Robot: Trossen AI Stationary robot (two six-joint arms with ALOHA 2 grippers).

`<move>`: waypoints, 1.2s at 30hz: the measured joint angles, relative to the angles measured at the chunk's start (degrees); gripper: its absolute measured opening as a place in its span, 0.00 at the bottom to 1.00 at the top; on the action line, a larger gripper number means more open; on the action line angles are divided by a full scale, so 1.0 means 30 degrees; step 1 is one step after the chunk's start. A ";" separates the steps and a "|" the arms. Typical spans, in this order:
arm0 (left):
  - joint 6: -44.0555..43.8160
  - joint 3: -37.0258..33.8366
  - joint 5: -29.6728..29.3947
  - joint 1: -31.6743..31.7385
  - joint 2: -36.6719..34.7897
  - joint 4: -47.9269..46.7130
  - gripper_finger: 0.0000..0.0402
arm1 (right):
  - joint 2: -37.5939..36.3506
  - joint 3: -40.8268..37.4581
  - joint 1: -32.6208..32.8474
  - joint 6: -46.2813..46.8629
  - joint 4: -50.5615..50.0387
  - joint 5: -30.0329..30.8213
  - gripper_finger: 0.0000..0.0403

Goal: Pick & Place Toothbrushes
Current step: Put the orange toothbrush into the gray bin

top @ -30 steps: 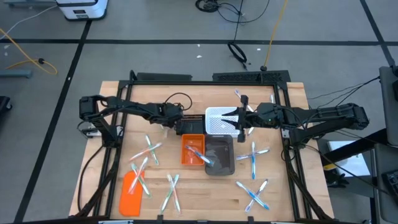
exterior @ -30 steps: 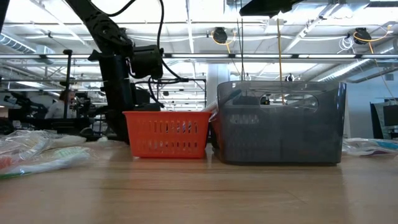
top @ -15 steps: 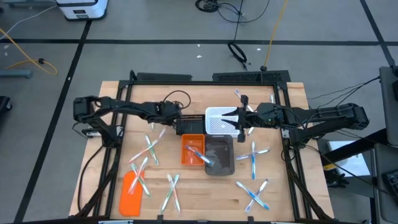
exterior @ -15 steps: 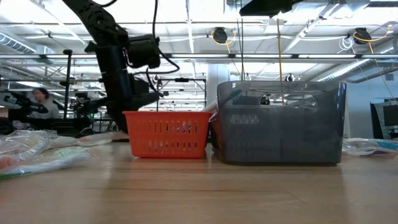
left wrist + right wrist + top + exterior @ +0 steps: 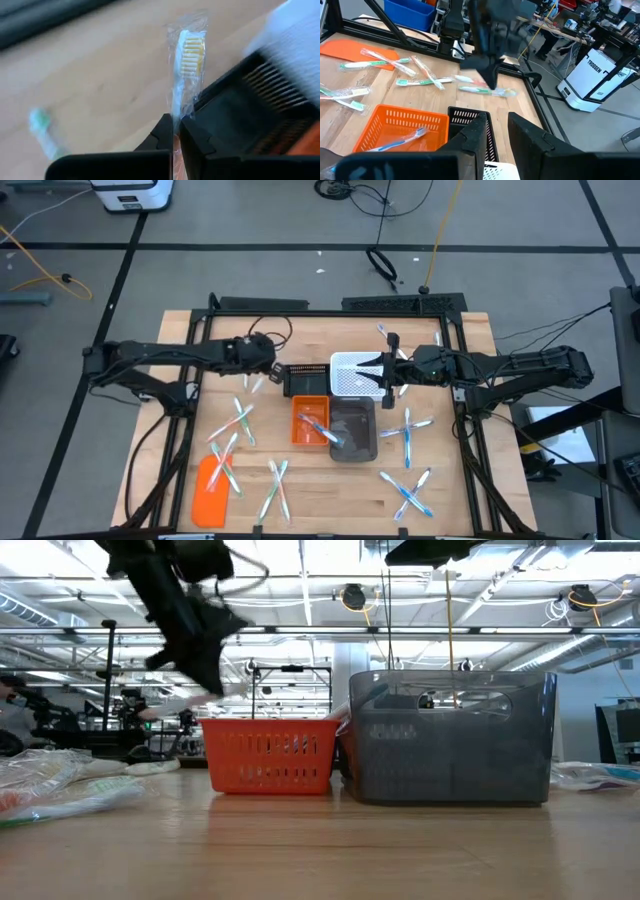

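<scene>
Left claw (image 5: 173, 131) lifting straight up from table left of black bin (image 5: 307, 380), clamped on wrapped toothbrush (image 5: 186, 65), carrying it for placement. Right claw (image 5: 496, 127) waiting, fingers apart.

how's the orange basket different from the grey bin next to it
The orange basket is lower and has slotted walls; the grey bin is taller, with smooth see-through walls. From above, the basket holds one blue toothbrush, whose end reaches over the bin. Both are open-topped and stand side by side on the table.
</scene>
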 joint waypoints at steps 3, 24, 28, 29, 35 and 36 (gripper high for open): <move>0.1652 0.0000 -0.0066 -0.0845 -0.0731 0.1775 0.01 | 0.0000 0.0000 0.0000 0.0002 0.0007 -0.0006 0.19; 1.0665 0.0024 0.1330 -0.4927 0.0185 1.4898 0.02 | 0.0132 0.0000 0.0007 0.1683 0.0795 -0.1196 0.19; 1.1898 0.0012 0.1358 -0.5269 0.1030 1.7422 0.01 | 0.0566 0.0000 0.0022 0.1961 0.1924 -0.2076 0.19; 1.2118 0.0003 0.1394 -0.5354 0.1235 1.7875 0.02 | 0.0761 -0.0007 0.0015 0.2017 0.2300 -0.2062 0.19; 1.3313 0.0000 0.1948 -0.5670 0.2567 2.0730 0.01 | 0.1692 0.0000 -0.0354 0.1996 0.3326 -0.2073 0.19; 1.3419 0.0006 0.1977 -0.5717 0.2783 2.1147 0.01 | 0.1791 -0.0007 -0.0417 0.1994 0.3348 -0.2076 0.19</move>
